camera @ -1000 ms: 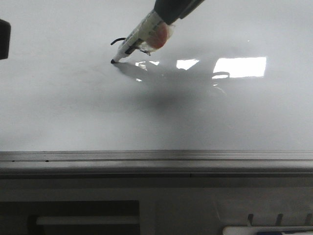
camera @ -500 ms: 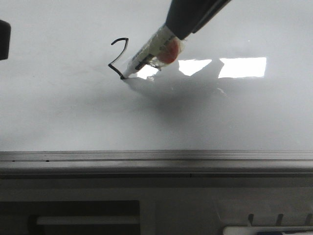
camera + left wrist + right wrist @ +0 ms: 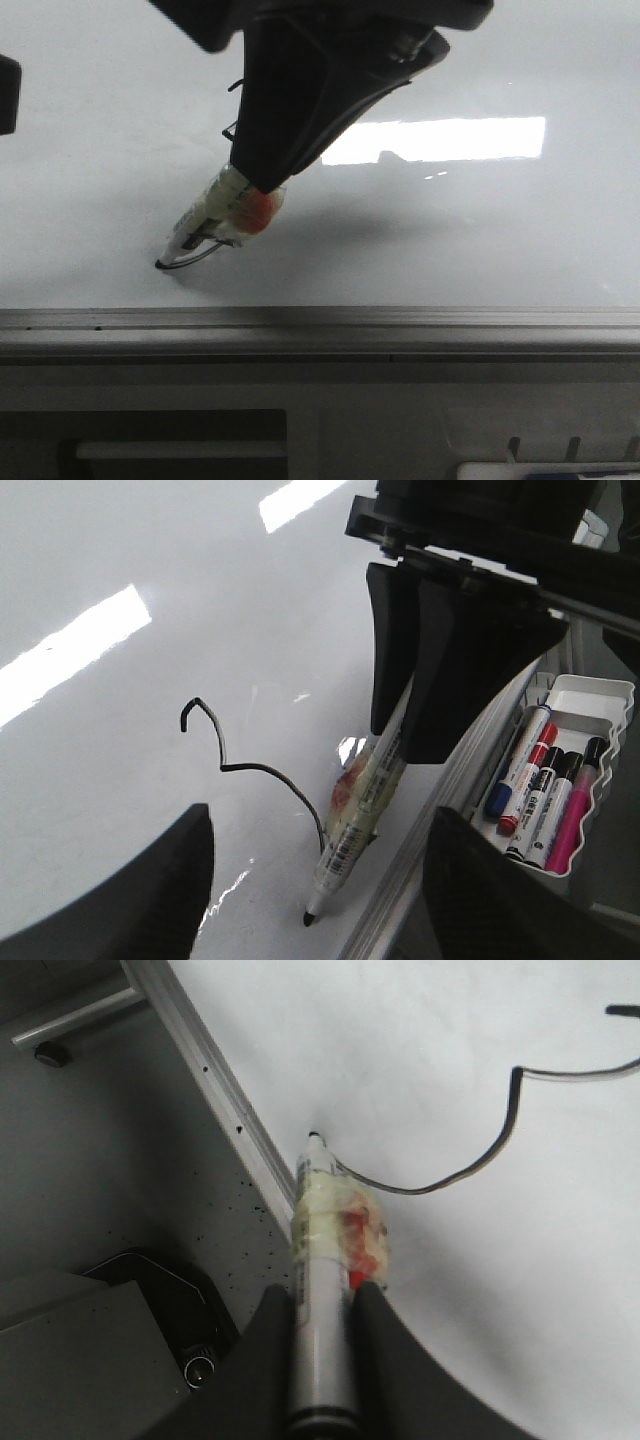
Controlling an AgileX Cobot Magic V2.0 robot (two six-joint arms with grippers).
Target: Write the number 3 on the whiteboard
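Note:
My right gripper (image 3: 258,180) (image 3: 322,1295) is shut on a taped white marker (image 3: 225,215) (image 3: 322,1260) (image 3: 362,800). The marker's black tip touches the whiteboard (image 3: 480,230) (image 3: 480,1290) close to the grey rail (image 3: 320,330) (image 3: 215,1085). The number 3 (image 3: 225,768) (image 3: 512,1110) is a thin black line with a small angular top and a long lower curve ending at the tip. In the front view my right arm hides most of that line. My left gripper (image 3: 318,825) hovers over the board, open, its fingers (image 3: 150,890) wide on either side of the marker without touching it.
A white tray (image 3: 610,695) holding several coloured markers sits just beyond the rail, and its edge shows at the front view's lower right (image 3: 540,468). A dark block (image 3: 8,95) shows at the left edge. A bright light reflection (image 3: 450,140) lies on the board.
The right gripper has come down and left toward the rail, drawing the long lower curve. The arm now covers most of the line in the front view.

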